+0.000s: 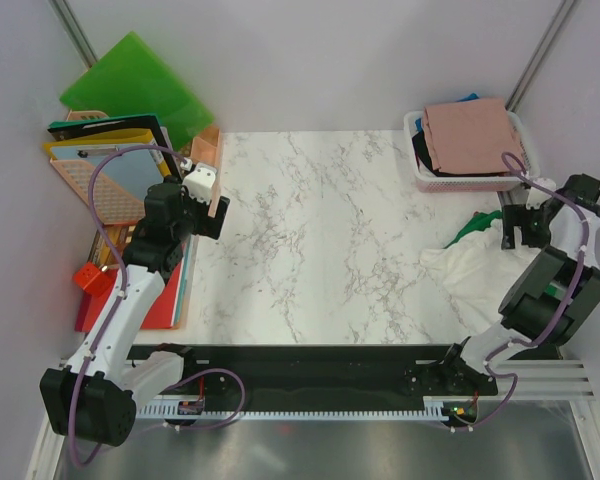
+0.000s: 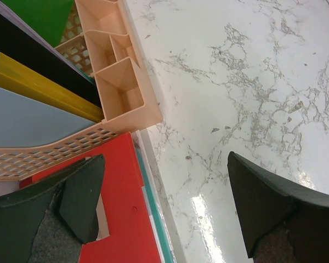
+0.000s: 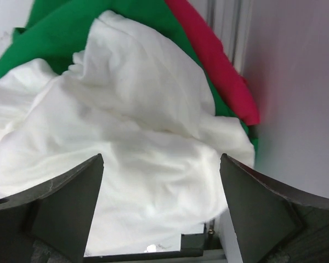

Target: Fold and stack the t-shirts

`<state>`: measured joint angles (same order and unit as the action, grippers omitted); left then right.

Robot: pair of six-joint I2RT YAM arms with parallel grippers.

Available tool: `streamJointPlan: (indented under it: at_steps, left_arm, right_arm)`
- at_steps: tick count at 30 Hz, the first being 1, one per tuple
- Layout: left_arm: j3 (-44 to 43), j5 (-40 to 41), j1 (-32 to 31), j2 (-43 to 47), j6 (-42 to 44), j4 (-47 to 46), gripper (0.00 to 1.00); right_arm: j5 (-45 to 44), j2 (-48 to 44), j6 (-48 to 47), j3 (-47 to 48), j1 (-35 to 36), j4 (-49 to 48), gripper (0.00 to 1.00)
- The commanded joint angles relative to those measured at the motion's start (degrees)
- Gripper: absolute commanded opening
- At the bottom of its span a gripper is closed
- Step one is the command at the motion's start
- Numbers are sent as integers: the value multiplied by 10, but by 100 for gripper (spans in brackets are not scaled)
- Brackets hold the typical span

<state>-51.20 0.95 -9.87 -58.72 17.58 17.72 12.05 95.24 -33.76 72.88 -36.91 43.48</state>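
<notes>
Left gripper (image 2: 164, 219), jaws wide apart and empty, hangs over the counter (image 2: 236, 82) edge, beside a peach desk tray (image 2: 120, 87) and a red folder (image 2: 126, 219). Right gripper (image 3: 162, 208), likewise spread and empty, hangs above a crumpled white t-shirt (image 3: 126, 137) lying on a green t-shirt (image 3: 71, 27) at the counter's right edge, with a red cloth (image 3: 219, 66) beside them. A pink t-shirt (image 1: 470, 135) tops the basket (image 1: 460, 184).

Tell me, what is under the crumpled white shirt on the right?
A green cloth peeks out from under the white shirt, with red cloth beside it. The white shirt covers most of the green, so anything else underneath is hidden.
</notes>
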Motion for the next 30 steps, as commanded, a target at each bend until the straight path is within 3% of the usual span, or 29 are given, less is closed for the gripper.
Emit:
streamJointPlan:
  at_steps: [1, 7, 13, 18, 30]
  left_arm:
    - [-10, -6, 1, 3, 14, 0, 100]
    - [-16, -4, 1, -1, 15, 0, 100]
    - [-16, -4, 1, 1, 14, -1, 100]
    - [-17, -3, 1, 2, 14, -1, 100]
    - [-23, -3, 1, -3, 13, -3, 100]
  right_arm:
    - [27, -110, -35, -1, 2, 5, 95]
    - [40, -232, -140, -33, 7, 145, 96]
    - [11, -338, -204, -127, 7, 201, 96]
    - [1, -380, -250, -150, 8, 268, 96]
    - [-116, -382, -342, -280, 10, 180, 98]
